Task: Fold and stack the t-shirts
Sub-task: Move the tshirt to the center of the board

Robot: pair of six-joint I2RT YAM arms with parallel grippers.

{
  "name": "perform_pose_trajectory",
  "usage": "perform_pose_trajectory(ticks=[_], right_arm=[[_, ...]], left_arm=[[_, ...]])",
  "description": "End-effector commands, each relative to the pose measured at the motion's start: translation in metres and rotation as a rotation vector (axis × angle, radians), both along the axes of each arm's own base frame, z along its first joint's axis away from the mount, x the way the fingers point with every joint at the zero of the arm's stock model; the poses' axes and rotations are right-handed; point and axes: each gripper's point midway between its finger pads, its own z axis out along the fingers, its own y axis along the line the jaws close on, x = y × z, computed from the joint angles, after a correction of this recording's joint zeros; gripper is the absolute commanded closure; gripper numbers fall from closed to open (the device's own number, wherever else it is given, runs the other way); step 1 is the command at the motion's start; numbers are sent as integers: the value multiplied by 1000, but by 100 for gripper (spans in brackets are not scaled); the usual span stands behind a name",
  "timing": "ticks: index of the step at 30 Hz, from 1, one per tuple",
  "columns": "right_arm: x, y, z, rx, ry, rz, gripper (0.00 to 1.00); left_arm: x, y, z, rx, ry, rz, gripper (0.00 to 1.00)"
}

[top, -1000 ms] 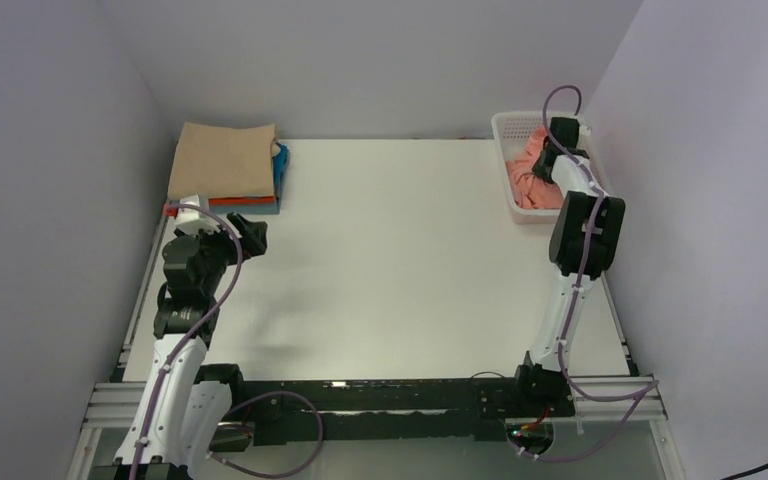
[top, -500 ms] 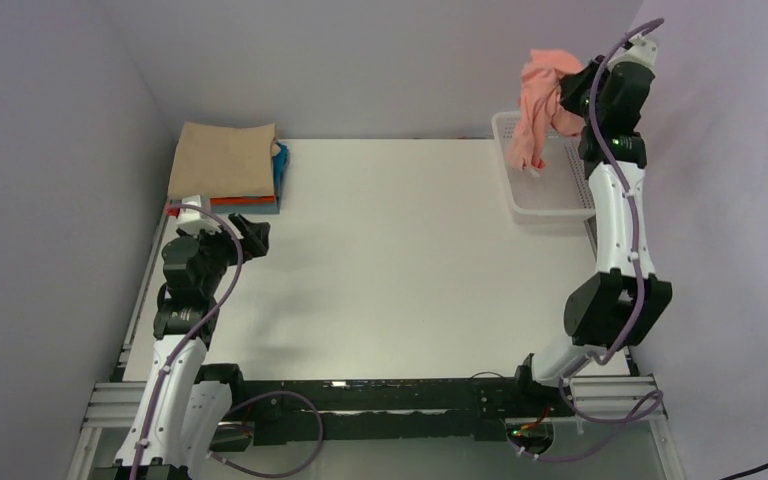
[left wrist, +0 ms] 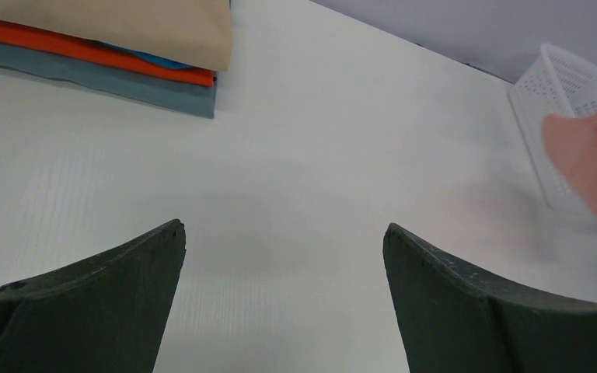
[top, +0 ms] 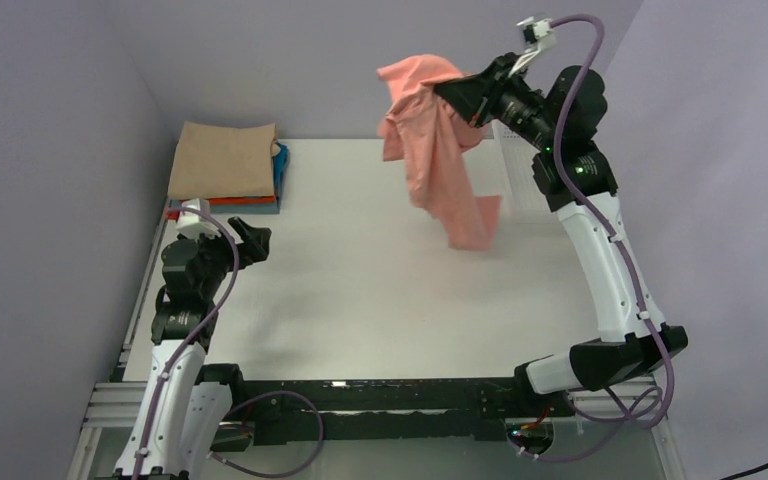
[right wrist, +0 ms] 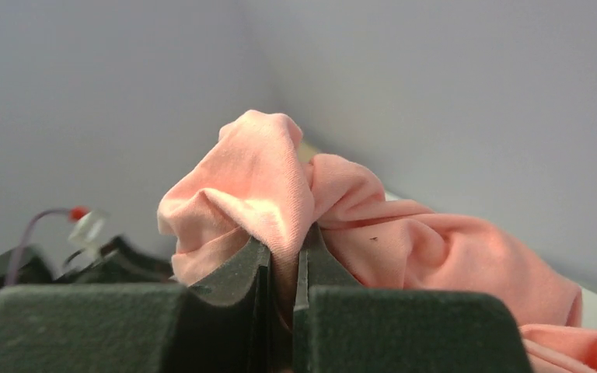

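Observation:
My right gripper [top: 452,92] is shut on the salmon-pink t-shirt [top: 438,160] and holds it high over the far middle of the table; the cloth hangs down crumpled. In the right wrist view the shirt [right wrist: 280,186] is pinched between the closed fingers [right wrist: 237,272]. A stack of folded t-shirts, tan [top: 222,160] on top of orange-red and blue, lies at the far left; it also shows in the left wrist view [left wrist: 124,31]. My left gripper [top: 253,240] is open and empty just in front of that stack, with bare table between its fingers [left wrist: 132,264].
A white mesh basket [top: 520,165] stands at the far right, partly behind my right arm; it shows at the right edge of the left wrist view [left wrist: 560,101]. Walls close in the left, back and right sides.
My right arm has lifted the pink shirt out of the basket and swung it left, over the table. The left arm has hardly moved.

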Motion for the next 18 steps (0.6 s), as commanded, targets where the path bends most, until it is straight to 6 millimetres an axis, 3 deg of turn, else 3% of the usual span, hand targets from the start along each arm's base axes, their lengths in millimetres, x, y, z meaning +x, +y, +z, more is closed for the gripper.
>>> perform_pose_trajectory(ticks=[1, 4, 8, 10, 13, 14, 15, 16, 18], right_arm=[[-40, 43, 29, 73, -52, 231, 100], [-40, 48, 19, 155, -2, 244, 100], [-15, 37, -58, 220, 199, 107, 100], [1, 23, -127, 210, 352, -24, 98], [16, -20, -253, 177, 621, -277, 89], [14, -33, -293, 159, 705, -321, 82], [10, -47, -327, 136, 790, -369, 65], [6, -61, -354, 108, 853, -428, 38], [-1, -88, -384, -4, 914, -547, 11]], left_arm=[[-1, 0, 25, -32, -35, 14, 1], [-1, 0, 23, -51, -21, 19, 1], [2, -3, 17, -69, 3, 13, 1], [4, -4, 9, -78, 34, 11, 1], [10, -10, -4, -109, 83, -12, 1], [13, -13, -9, -123, 105, -29, 1], [16, -17, -15, -134, 133, -49, 1], [19, -20, -26, -144, 181, -61, 1], [24, -23, -44, -160, 267, -67, 1]])
